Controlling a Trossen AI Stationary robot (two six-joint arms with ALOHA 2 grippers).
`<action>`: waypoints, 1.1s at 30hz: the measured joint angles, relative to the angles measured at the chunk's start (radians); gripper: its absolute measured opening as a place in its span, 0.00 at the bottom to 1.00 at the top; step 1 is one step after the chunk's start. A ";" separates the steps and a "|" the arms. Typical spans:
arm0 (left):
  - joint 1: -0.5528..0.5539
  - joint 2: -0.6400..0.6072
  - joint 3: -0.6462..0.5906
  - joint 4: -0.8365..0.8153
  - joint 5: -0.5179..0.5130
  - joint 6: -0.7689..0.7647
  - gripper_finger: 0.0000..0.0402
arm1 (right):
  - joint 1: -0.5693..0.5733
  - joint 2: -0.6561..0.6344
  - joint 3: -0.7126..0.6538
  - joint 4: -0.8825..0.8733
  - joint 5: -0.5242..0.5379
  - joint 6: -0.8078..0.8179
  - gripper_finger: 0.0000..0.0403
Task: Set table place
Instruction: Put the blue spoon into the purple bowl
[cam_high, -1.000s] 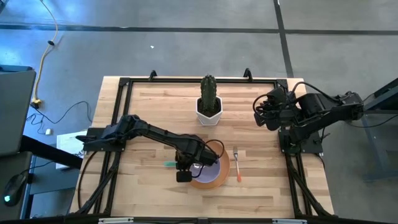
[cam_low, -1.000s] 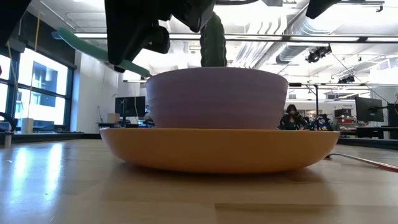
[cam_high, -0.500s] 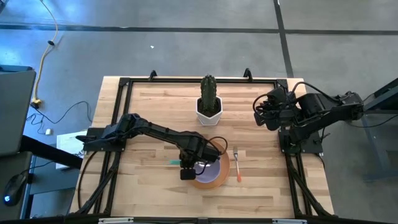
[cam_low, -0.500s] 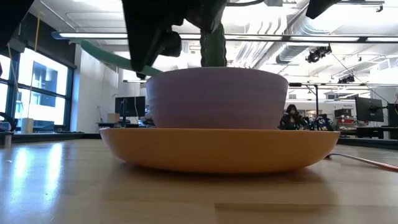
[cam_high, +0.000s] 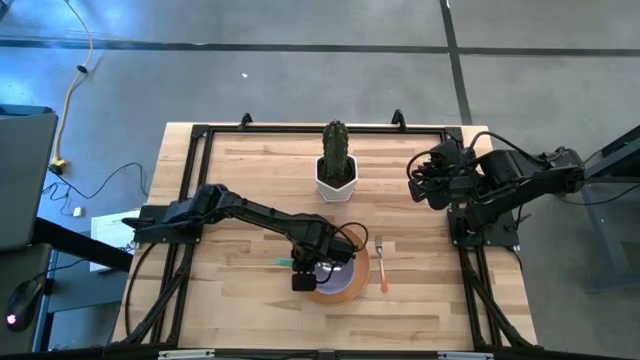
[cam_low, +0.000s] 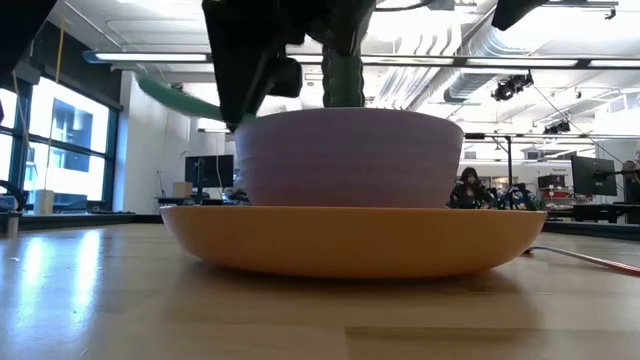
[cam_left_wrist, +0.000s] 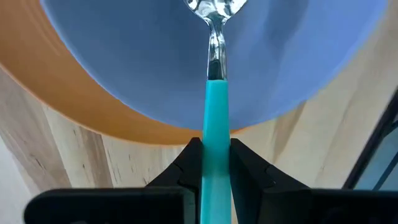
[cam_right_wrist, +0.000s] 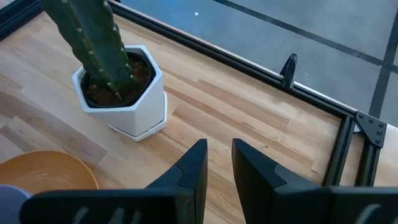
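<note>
The lavender bowl (cam_high: 338, 268) sits in the round orange plate (cam_high: 345, 292) near the table's middle front, and both show in the low view, the bowl (cam_low: 350, 155) on the plate (cam_low: 350, 240). My left gripper (cam_high: 302, 272) is shut on the green-handled metal spoon (cam_high: 285, 263) at the bowl's left rim. The spoon's metal head (cam_left_wrist: 214, 9) is over the bowl's inside (cam_left_wrist: 155, 62). The orange-handled fork (cam_high: 381, 265) lies flat on the table right of the plate. My right gripper (cam_high: 415, 182) waits empty at the far right, its fingers a narrow gap apart (cam_right_wrist: 217, 152). My left gripper pinches the spoon's green handle (cam_left_wrist: 214, 134) between its two fingers, which point nearly straight down across the spoon and come from the table's left. The handle's free end (cam_low: 170, 95) sticks out behind, higher than the head. The spoon is clear of the table; whether its head touches the bowl, I cannot tell.
A cactus in a white pot (cam_high: 336, 165) stands at the far middle of the table and shows in the right wrist view (cam_right_wrist: 121, 93). The black frame rail (cam_high: 200, 135) runs round the light wood tabletop (cam_high: 240, 170). There is bare wood left of the plate.
My left gripper has gone a little toward the table's right edge with the spoon, still shut on its handle. The spoon's head has come in over the bowl. The plate, bowl and fork have stayed where they were.
</note>
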 joint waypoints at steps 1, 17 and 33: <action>0.000 0.004 -0.001 -0.004 0.000 0.001 0.09 | 0.000 0.000 0.000 0.000 0.000 0.000 0.17; 0.000 0.037 -0.001 -0.021 -0.041 0.012 0.09 | 0.000 0.000 0.000 0.000 0.000 0.000 0.17; 0.000 0.034 0.021 -0.017 -0.045 -0.026 0.17 | 0.000 0.000 0.000 0.000 -0.001 -0.015 0.17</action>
